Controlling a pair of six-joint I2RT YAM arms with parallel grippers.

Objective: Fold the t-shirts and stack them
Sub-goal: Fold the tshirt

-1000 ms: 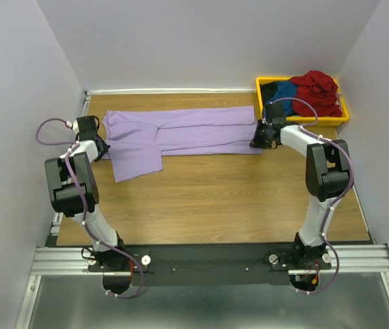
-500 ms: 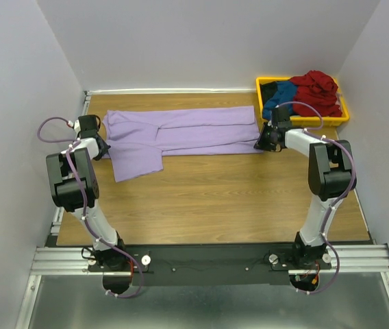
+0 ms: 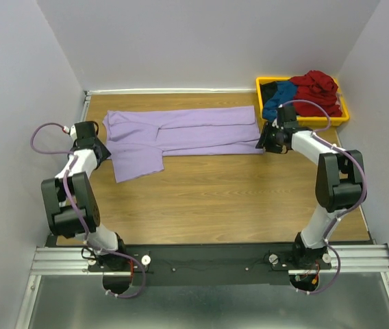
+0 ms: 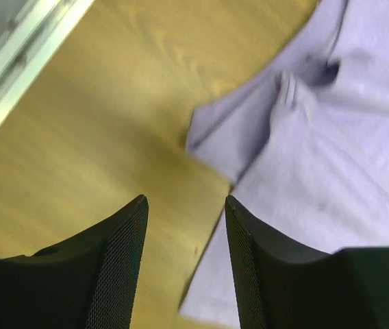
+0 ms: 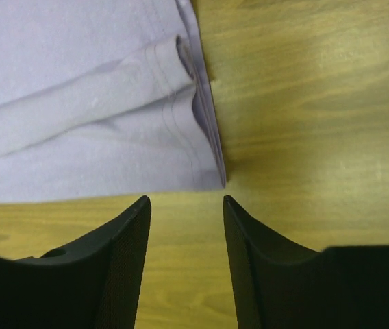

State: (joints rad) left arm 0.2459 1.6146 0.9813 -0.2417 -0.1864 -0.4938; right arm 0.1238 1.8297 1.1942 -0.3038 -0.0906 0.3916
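Lavender t-shirt (image 3: 181, 133) flat between parted left pincer (image 4: 184, 202) and parted right pincer (image 5: 184, 199)

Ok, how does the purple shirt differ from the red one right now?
The purple shirt lies flat on the table; the red shirt sits in the yellow bin. Purple is smoothed into a long strip; red is bunched up. Neither is held.

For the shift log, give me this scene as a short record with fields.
lavender t-shirt: laid out as a long band on the far side of the table
left gripper: open, empty, at the shirt's left end
right gripper: open, empty, at the shirt's right end
yellow bin: far right corner, holds red shirt, blue shirt, black shirt
stack: not yet started
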